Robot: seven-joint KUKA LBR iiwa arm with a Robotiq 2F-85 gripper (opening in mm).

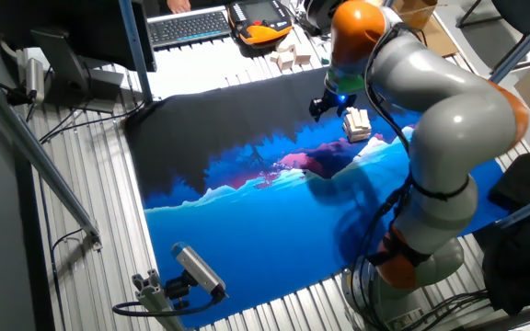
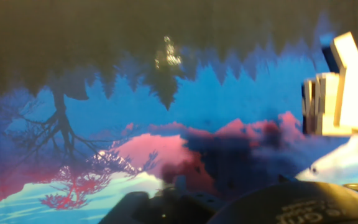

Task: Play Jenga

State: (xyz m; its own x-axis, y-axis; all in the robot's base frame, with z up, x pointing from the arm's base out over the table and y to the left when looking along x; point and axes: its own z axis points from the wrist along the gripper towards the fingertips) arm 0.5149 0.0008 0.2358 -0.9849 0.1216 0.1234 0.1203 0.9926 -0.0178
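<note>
The Jenga tower (image 1: 357, 123) stands at the far right of the counter (image 1: 247, 221), just beside my gripper (image 1: 325, 108). My gripper is open. The blocks look light, stiff and loosely stacked; I judge one end best to grip.

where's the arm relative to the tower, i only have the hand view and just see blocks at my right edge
Observer: In the fixed view the gripper hangs just beside the Jenga tower, toward the keyboard side, apparently apart from it.
Operator: anything else on that side of the table
Observer: Yes, a few loose wooden blocks lie off the mat near the keyboard.
Operator: are the fingers open
Observer: Yes, they are spread apart in the fixed view.
</note>
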